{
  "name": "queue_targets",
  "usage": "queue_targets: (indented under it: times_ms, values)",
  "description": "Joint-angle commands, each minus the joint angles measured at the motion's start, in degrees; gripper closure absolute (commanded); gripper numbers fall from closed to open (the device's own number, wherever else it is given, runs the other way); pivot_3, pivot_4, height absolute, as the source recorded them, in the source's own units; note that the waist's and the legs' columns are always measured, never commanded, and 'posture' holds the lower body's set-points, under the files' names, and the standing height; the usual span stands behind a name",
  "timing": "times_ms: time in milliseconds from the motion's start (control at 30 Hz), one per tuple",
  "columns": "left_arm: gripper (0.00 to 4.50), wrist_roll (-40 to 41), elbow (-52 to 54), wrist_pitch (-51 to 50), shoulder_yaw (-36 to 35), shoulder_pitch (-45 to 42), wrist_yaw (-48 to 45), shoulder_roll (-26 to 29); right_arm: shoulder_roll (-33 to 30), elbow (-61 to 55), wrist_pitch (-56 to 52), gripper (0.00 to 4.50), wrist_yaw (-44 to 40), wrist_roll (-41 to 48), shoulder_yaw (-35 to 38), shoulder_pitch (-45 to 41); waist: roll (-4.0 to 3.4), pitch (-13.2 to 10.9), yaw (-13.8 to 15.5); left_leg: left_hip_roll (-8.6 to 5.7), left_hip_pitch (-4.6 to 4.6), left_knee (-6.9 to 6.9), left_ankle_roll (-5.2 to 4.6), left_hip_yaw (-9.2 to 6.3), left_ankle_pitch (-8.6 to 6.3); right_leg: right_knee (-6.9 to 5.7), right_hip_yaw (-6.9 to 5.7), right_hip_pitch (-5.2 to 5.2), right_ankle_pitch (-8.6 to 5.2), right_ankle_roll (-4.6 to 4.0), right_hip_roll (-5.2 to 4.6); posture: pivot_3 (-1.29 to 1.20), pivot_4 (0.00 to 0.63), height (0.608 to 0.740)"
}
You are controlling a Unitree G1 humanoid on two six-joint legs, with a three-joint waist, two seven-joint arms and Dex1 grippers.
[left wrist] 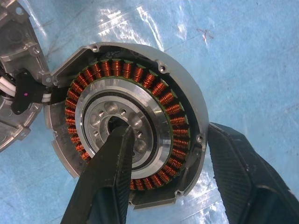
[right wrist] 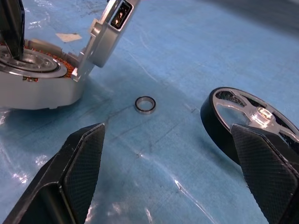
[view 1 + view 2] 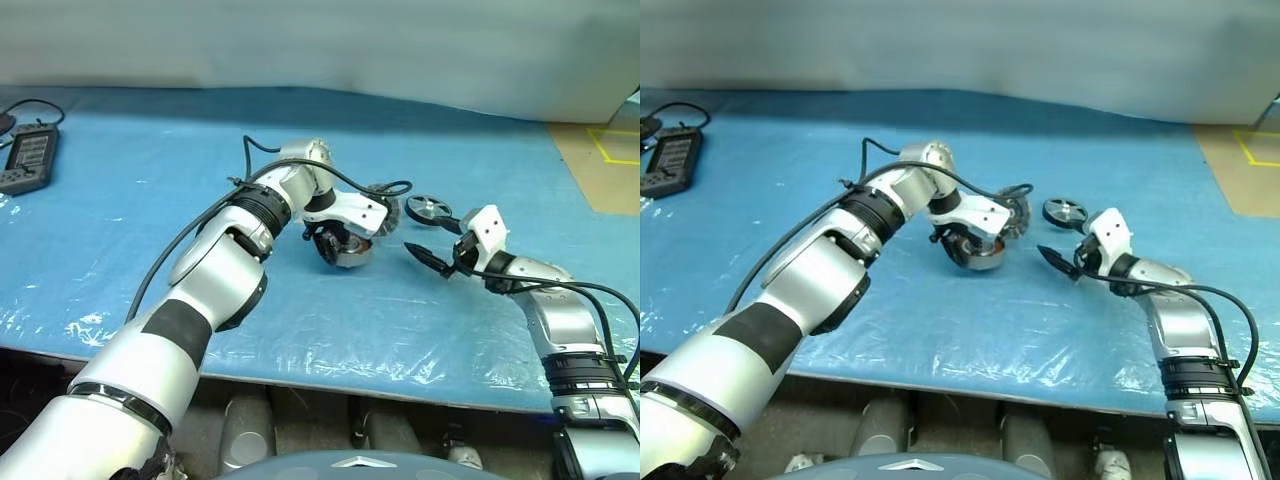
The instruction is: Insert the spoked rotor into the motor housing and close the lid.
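The left gripper (image 1: 163,172) has its fingers clamped on the motor housing (image 1: 187,88) wall. The right gripper (image 2: 173,172) has its fingers apart, the spoked rotor (image 2: 243,116) at two o'clock.

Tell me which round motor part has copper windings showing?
The motor housing, gripped by the left gripper. The spoked rotor shows only silver spokes in a black rim.

In the left wrist view, one of the left gripper's (image 1: 163,179) fingers (image 1: 105,179) covers part of the motor housing's (image 1: 184,88) centre and lower windings. The lid (image 1: 14,60) beside it is cut off by the frame edge. In the right wrist view, a right finger (image 2: 268,175) hides the spoked rotor's (image 2: 233,112) near rim.
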State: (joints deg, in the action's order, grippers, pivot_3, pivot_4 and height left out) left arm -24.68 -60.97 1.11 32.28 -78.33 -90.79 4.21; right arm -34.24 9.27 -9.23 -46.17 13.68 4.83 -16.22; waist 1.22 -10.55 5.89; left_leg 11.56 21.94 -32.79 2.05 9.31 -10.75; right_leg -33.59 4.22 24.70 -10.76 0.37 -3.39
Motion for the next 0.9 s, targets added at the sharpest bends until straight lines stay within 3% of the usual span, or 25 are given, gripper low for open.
queue_targets:
  times_ms: [33, 367, 633, 833, 900]
  values:
    - [2.46, 4.4, 3.6, -5.2, 6.4, 3.8, -1.7, 0.3, 0.5, -0.4, 1.3, 0.0, -0.1, 0.2, 0.1, -0.6, -0.04, 0.0, 0.0, 0.01, -0.01, 0.0, -0.01, 0.0, 0.0, 0.0, -0.02, -0.02, -0.01, -0.01, 0.0, 0.0, 0.15, 0.74]
    - [2.46, 24.5, 26.0, -26.3, 23.5, 5.4, -1.7, 10.1, 1.1, -0.3, 1.4, 0.0, -0.1, 0.1, -0.4, -0.3, -0.24, 0.1, -0.2, 0.11, -0.19, 0.12, 0.0, 0.07, 0.0, 0.0, -0.04, -0.11, -0.13, -0.16, 0.09, 0.0, 0.15, 0.74]
    - [2.46, 24.9, 30.6, -25.1, 26.0, 7.4, -1.7, 12.2, 1.4, 0.1, 1.4, 0.0, 0.0, 0.0, -0.5, -0.9, -0.25, 0.1, -0.3, 0.11, -0.25, 0.17, 0.05, 0.1, 0.02, 0.03, -0.04, -0.18, -0.18, -0.14, 0.13, 0.0, 0.15, 0.74]
    - [0.46, 23.1, 28.9, -25.8, 23.1, 7.7, -1.7, 10.6, 1.5, -0.3, 1.4, 0.0, 0.2, 0.0, -0.4, -0.4, -0.27, 0.2, -0.2, 0.1, -0.47, 0.26, 0.05, 0.14, 0.03, 0.15, -0.05, -0.43, -0.21, -0.1, 0.1, 0.0, 0.15, 0.74]
    - [0.46, 25.9, 30.5, -27.3, 23.6, 6.8, -1.7, 11.8, 1.5, -0.2, 1.4, 0.0, 0.2, 0.0, -0.4, -0.5, -0.27, 0.1, -0.3, 0.06, -0.5, 0.23, 0.04, 0.16, 0.03, 0.14, -0.04, -0.45, -0.21, -0.1, 0.04, 0.0, 0.15, 0.74]
